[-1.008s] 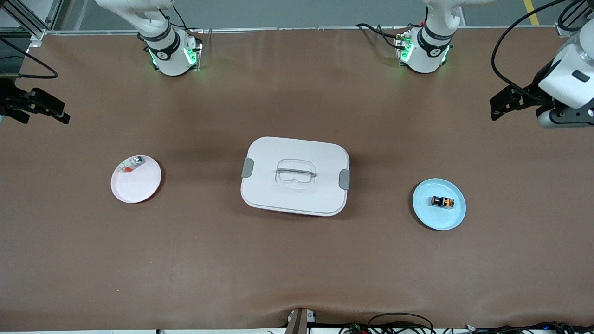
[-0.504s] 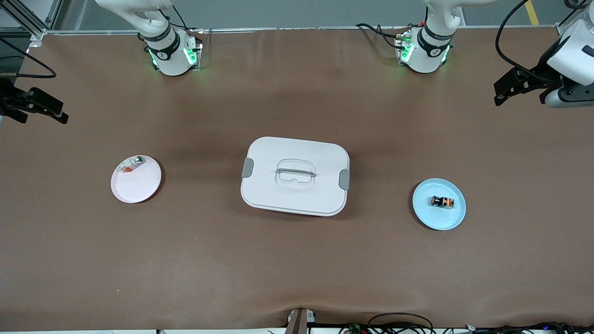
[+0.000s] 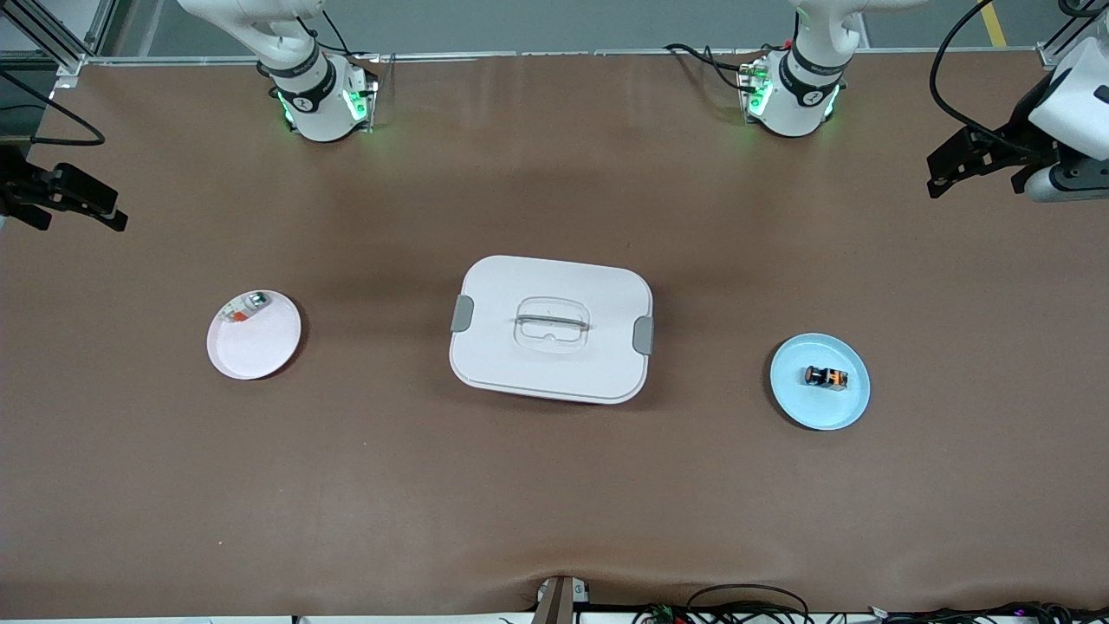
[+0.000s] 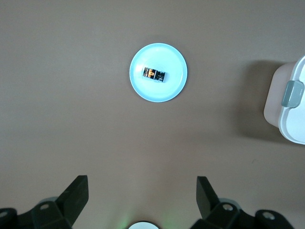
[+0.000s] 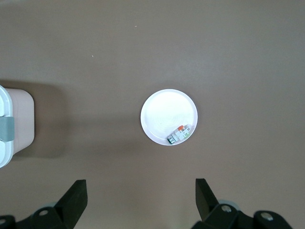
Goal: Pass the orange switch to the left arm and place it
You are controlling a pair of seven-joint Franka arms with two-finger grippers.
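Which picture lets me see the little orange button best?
The right wrist view: the orange switch lies mid-picture on the white plate, seen straight from above. The front view shows it smaller, on that plate. The left wrist view doesn't show it.

Even overhead light, frames sharp; soft shadow beside box (image 3: 551,329); no glare.
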